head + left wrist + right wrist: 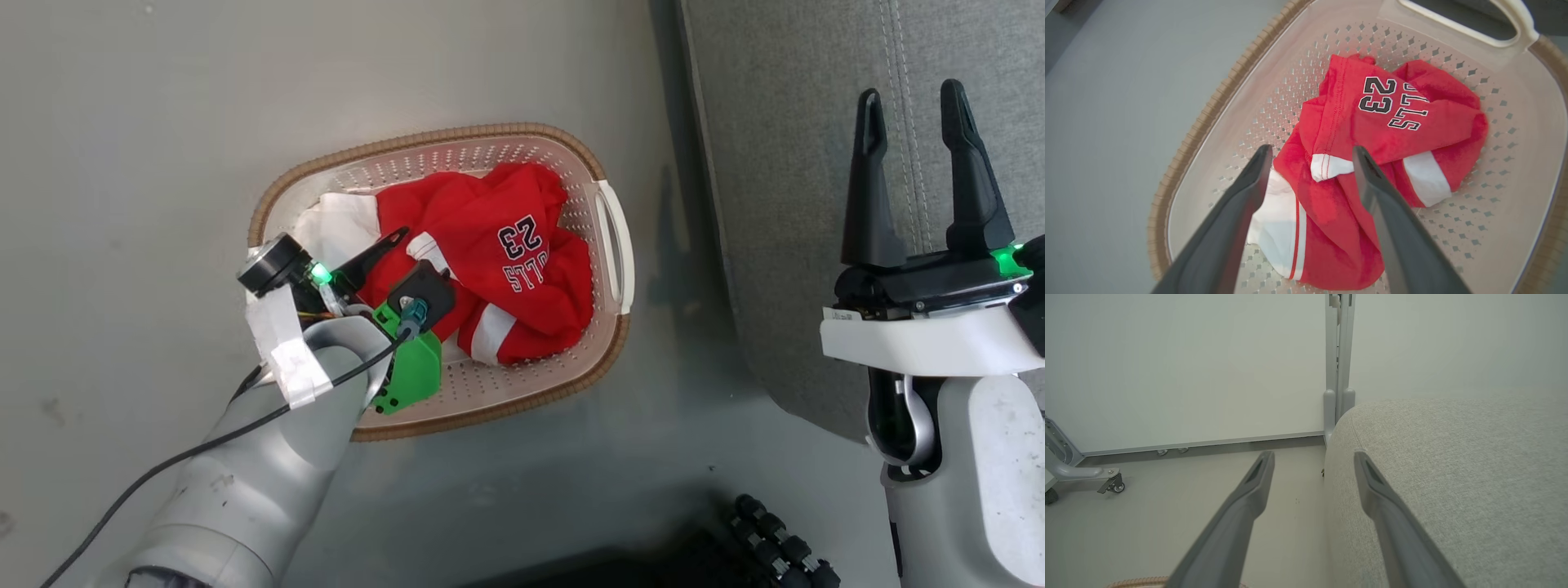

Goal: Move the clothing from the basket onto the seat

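Note:
The red jersey (498, 253) printed with 23 lies crumpled in the cream perforated basket (424, 139) on the floor. My left gripper (416, 257) reaches into the basket's left part. In the left wrist view this left gripper (1312, 150) is open, and its fingers straddle a white-cuffed fold of the jersey (1392, 122) above the basket's floor (1502, 171). I cannot tell if they touch the fabric. My right gripper (910, 94) stands open and empty over the front edge of the grey seat (784, 163). The right gripper (1313, 455) points past the seat's rounded corner (1453, 465).
The basket stands on grey floor just left of the seat, its white handle (616, 245) facing it. A dark ribbed part (775, 547) sits at the bottom of the head view. A wheeled stand leg (1086, 473) and an upright post (1339, 355) stand by the white wall.

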Robot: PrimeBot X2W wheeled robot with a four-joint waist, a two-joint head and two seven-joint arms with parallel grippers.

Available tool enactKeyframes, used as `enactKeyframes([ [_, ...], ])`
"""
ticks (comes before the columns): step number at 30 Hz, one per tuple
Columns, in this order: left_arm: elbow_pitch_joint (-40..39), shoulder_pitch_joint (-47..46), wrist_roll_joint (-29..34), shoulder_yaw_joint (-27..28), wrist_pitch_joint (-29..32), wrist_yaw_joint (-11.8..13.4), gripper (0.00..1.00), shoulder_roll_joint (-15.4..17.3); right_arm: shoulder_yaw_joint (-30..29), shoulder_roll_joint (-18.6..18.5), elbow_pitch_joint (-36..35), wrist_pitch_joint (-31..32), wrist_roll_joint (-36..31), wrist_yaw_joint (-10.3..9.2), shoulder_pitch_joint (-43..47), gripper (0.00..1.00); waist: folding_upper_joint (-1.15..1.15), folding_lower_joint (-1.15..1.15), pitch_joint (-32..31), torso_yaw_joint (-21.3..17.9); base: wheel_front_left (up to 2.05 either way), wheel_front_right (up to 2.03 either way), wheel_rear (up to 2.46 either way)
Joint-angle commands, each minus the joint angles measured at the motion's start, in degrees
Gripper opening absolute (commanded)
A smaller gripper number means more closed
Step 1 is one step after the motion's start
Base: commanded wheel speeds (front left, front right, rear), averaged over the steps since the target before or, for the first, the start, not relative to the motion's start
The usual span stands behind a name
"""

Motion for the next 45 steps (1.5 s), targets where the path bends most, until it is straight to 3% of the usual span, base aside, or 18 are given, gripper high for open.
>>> enactKeyframes([
  [1,1.12,-1.82,0.39,-0.31,0.32,0.68,1.00,-0.12,0.35,-0.03,-0.34,-0.18,0.38,0.00,-1.01,1.00,0.00,-0.01,2.87,-1.90,0.00,0.00,0.00],
  [13,7.94,-8.76,2.04,-2.96,3.85,3.82,1.00,0.62,1.54,-0.04,-1.46,-0.18,2.91,0.00,-2.74,1.00,0.00,-0.01,8.31,-3.95,0.00,0.00,0.00],
  [17,8.47,-9.75,1.03,-2.90,3.68,2.31,1.00,0.79,1.83,-0.04,-1.30,-0.18,3.53,0.00,-3.28,1.00,0.00,-0.01,9.69,-4.63,0.00,0.00,0.00],
  [22,9.05,-11.05,1.18,-3.43,4.81,2.95,1.00,1.77,2.25,-0.03,-1.32,-0.18,4.37,0.00,-3.95,1.00,0.00,-0.01,11.33,-5.53,0.00,0.00,0.00],
  [40,9.66,-13.00,-1.09,-4.99,4.49,0.62,1.00,1.42,2.53,-0.04,-1.44,-0.18,4.27,0.00,-4.64,1.00,0.00,-0.01,14.68,-6.22,0.00,0.00,0.00],
  [41,9.67,-12.93,-1.25,-4.92,4.34,0.35,0.87,1.39,2.46,-0.04,-1.46,-0.18,4.19,0.00,-4.56,1.00,0.00,-0.01,14.77,-6.23,0.00,0.00,0.00],
  [42,9.67,-12.93,-1.25,-4.86,4.36,0.19,0.51,1.35,2.37,-0.04,-1.48,-0.18,4.11,0.00,-4.51,1.00,0.00,-0.01,14.83,-6.21,0.00,0.00,0.00],
  [43,9.71,-12.78,-1.40,-5.00,4.72,-0.25,0.00,1.30,2.31,-0.04,-1.49,-0.18,4.03,0.00,-4.43,1.00,0.00,-0.01,14.87,-6.16,0.00,0.00,0.00],
  [45,9.71,-12.66,-1.89,-5.26,4.50,-0.98,0.00,1.16,2.16,-0.03,-1.40,-0.18,3.88,0.00,-4.35,1.00,0.00,-0.01,14.90,-6.01,0.00,0.00,0.00],
])
